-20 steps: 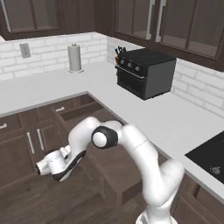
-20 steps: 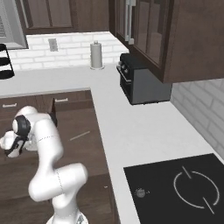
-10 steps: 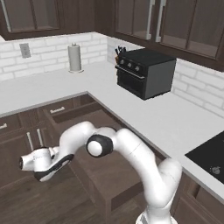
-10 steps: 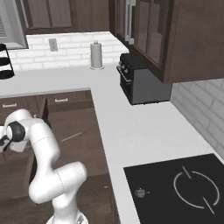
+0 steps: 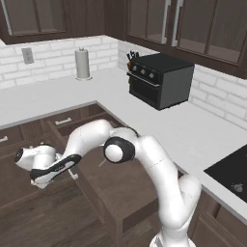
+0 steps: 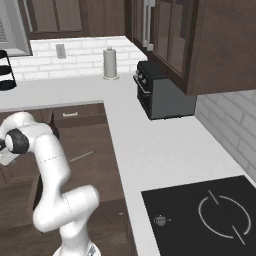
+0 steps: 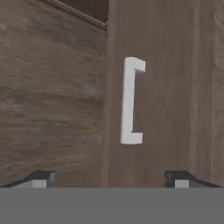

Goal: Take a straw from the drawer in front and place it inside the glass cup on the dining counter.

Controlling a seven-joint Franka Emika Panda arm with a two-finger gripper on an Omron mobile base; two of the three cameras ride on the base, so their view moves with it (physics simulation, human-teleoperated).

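Observation:
The drawer (image 5: 113, 185) (image 6: 92, 177) stands pulled out from under the white wall counter, its dark brown inside showing. The straw (image 6: 81, 157) lies in it as a thin pale stick. In the hand view I face the drawer's flat front (image 7: 175, 87) and its small white bar handle (image 7: 130, 100). My gripper (image 5: 64, 170) (image 7: 109, 177) hovers just left of that handle (image 5: 73, 173), open, with nothing between its fingertips (image 7: 41, 178). The glass cup and the dining counter are out of view.
A black toaster oven (image 5: 161, 79) and a paper towel roll (image 5: 83, 64) stand on the wall counter (image 5: 193, 135). A black cooktop (image 6: 220, 215) lies at the near right. Closed dark cabinets (image 5: 12, 144) are behind the hand, wooden floor (image 5: 48, 217) below it.
The jaws have spread wide and let go of the drawer handle. The hand has drawn back to the left, away from the drawer front.

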